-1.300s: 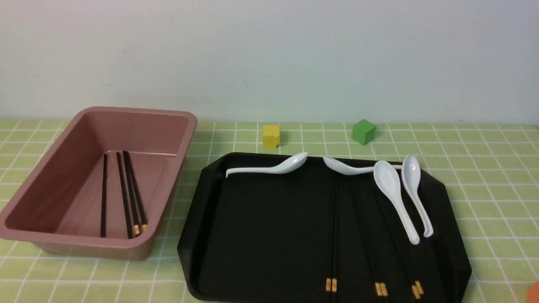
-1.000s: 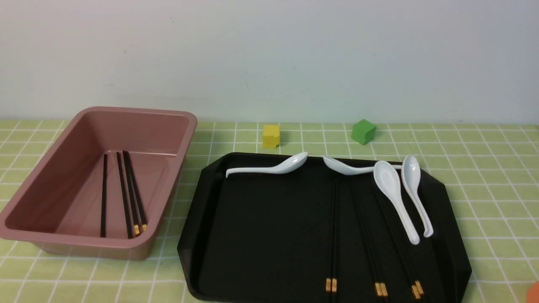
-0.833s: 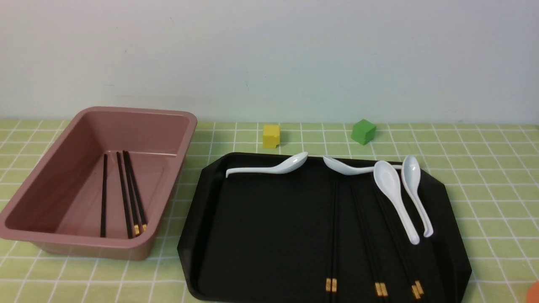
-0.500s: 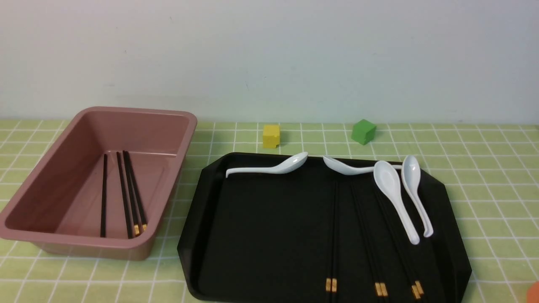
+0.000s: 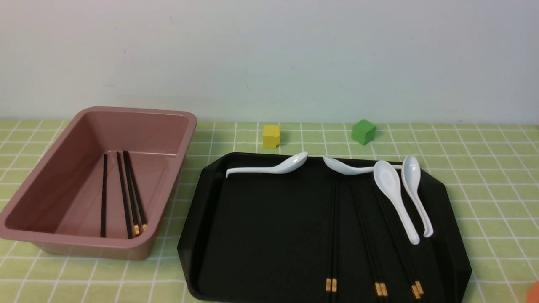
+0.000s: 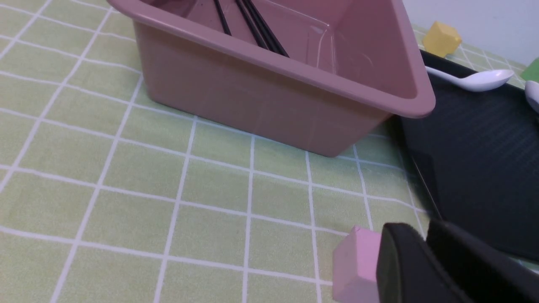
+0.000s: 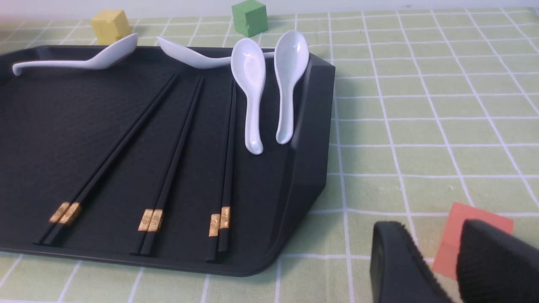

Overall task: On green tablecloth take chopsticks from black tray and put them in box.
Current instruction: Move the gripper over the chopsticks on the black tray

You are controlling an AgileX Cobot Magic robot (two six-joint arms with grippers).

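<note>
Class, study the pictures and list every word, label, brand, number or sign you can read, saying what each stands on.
No text can be read in any of the pictures.
Gold bands of the chopsticks in the black tray: small dark marks, too small to read.
Box: no lettering visible.
White spoons: no lettering visible.

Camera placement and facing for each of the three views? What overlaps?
Front: robot's side, between the arms, facing forward over box, tray and the wall behind; no arm or gripper shows.
Left wrist: on the left arm, looking at the box's near side and part of the tray; left gripper fingers intrude.
Right wrist: on the right arm, looking across the tray, chopsticks and spoons; right gripper fingers intrude, apart.
Shared, front and right wrist: tray, spoons, chopsticks, yellow and green cubes.
</note>
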